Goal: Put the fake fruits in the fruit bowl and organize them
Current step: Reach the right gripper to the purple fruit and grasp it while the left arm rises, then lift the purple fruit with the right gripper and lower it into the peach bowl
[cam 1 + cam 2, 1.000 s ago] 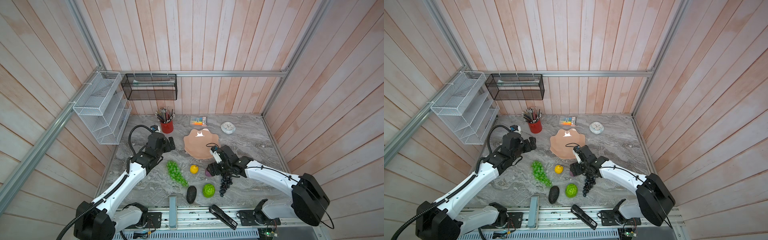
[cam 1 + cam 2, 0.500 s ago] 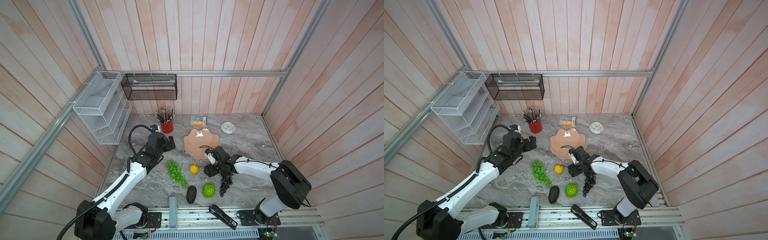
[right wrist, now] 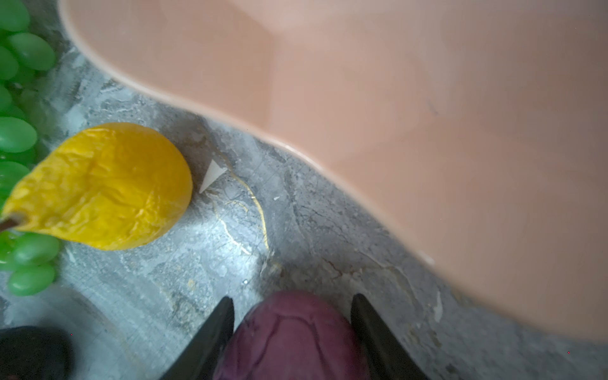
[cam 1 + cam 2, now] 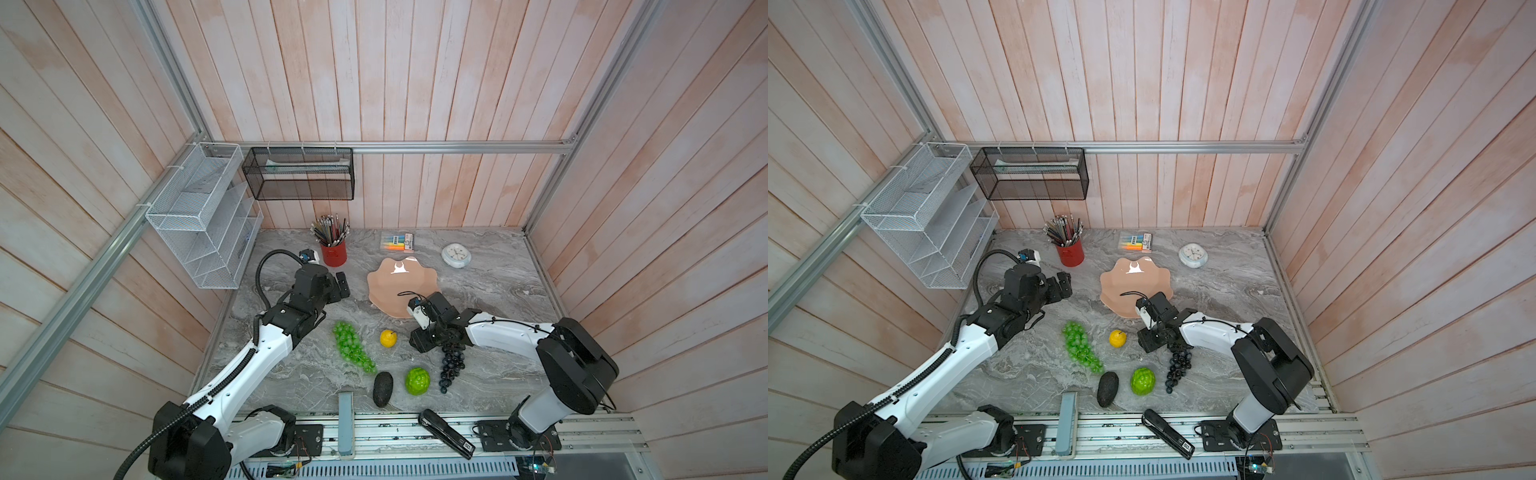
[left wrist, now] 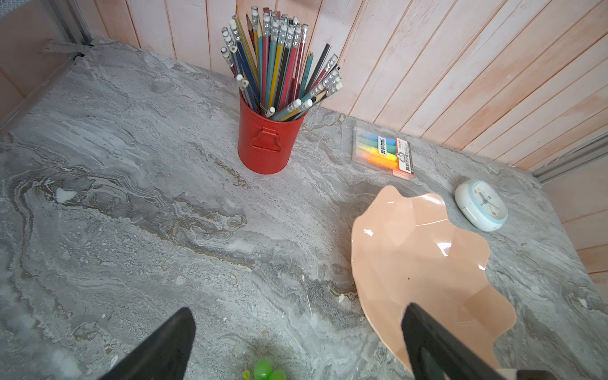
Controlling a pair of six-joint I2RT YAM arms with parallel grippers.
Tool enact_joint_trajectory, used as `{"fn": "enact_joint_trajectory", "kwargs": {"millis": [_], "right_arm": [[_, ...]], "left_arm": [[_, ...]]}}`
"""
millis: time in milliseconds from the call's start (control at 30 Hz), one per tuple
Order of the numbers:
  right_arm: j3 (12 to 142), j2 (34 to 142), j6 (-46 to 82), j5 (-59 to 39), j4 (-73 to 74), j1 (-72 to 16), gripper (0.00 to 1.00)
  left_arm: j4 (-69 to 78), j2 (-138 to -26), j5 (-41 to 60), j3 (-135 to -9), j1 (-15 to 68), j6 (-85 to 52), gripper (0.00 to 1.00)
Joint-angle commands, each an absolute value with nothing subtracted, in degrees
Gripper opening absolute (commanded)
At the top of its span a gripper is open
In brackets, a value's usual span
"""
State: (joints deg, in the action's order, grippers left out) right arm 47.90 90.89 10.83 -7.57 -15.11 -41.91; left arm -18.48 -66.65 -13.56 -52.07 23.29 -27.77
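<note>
Right end effector (image 3: 292, 297) straddles small purple plastic ball (image 3: 289, 342) (clamped or not: cannot tell); left end effector (image 5: 297, 307) released, spread wide.

Bright, even light; soft, short shadows
White glare streaks the glossy peach-pink scalloped dish (image 4: 399, 291) in both top views; pale wooden wall planks (image 4: 374, 83) bow slightly near the edges; the right wrist view blurs that dish (image 3: 427, 131).

The left arm (image 4: 270, 349) and the right arm (image 4: 507, 336) are built alike: smooth white shells between bulky black joints. A ribbed black hose (image 4: 258, 279) arcs over the left arm's far end, and a thin black wire (image 4: 515, 325) runs along the right one. The left gripper (image 5: 297, 307) has matte black, wedge-shaped fingers (image 5: 164, 342).
</note>
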Motion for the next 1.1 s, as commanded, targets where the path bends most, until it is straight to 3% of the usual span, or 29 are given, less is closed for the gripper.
{"fn": "enact_joint_trajectory", "kwargs": {"millis": [0, 300, 667, 1067], "right_arm": [[49.75, 86.94, 11.14, -7.98, -18.17, -41.81, 0.48], [61.60, 81.29, 9.85, -6.91, -23.91, -37.74, 0.47], [83.10, 103.88, 3.80, -4.16, -23.78, -31.73, 0.46], [88.24, 117.76, 2.86, -1.87, -17.21, -31.59, 0.46]], "left_arm": [[-19.24, -65.48, -14.41, -52.73, 23.03, -28.83, 1.00], [-18.37, -63.41, -15.51, -51.86, 22.94, -29.75, 1.00], [-20.19, -63.34, -10.59, -53.55, 22.85, -29.01, 1.00], [-24.76, -62.14, -11.78, -55.00, 22.85, -27.88, 1.00]]}}
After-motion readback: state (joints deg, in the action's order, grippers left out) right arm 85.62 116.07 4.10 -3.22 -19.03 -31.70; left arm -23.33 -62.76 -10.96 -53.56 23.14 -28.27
